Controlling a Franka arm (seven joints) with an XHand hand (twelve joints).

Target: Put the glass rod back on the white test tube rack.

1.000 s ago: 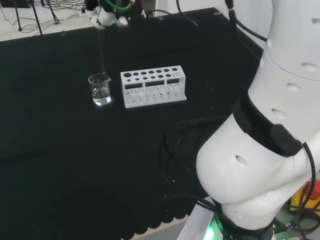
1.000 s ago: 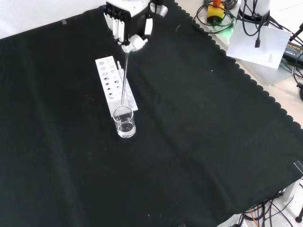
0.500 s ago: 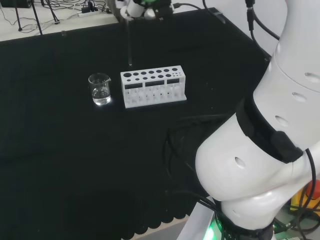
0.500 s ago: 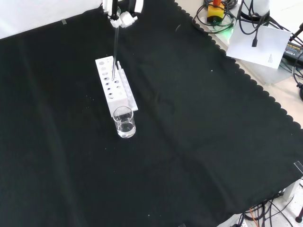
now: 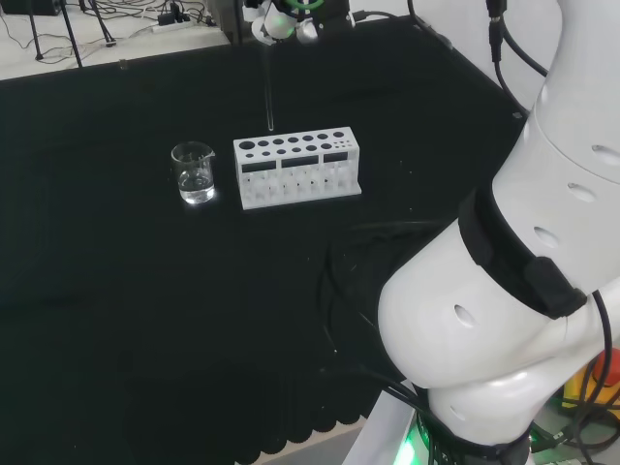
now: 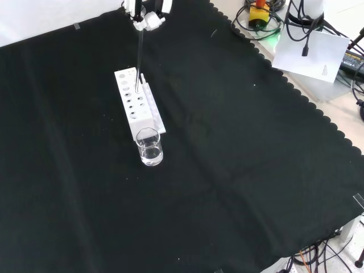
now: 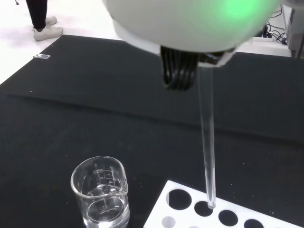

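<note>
Hanging upright from the hand (image 5: pixel 279 21) at the head view's top edge, the glass rod (image 5: pixel 268 89) is ending just above the left end of the white test tube rack (image 5: pixel 296 166), with the fingers pinching the rod's top. A beaker (image 5: pixel 194 172) is sitting left of the rack on the bench (image 5: pixel 116 320). From the front, the hand (image 6: pixel 145 17) is holding the rod (image 6: pixel 138 57) over the rack's (image 6: pixel 138 103) far holes, the beaker (image 6: pixel 149 147) standing nearest. Up close from the wrist, the rod's (image 7: pixel 207 142) tip is hovering at a hole in the rack (image 7: pixel 190 211) beside the beaker (image 7: pixel 100 197).

bench: black cloth (image 6: pixel 239 170), scalloped edge | floor: pale | cables (image 6: pixel 318 259) beside bench
</note>
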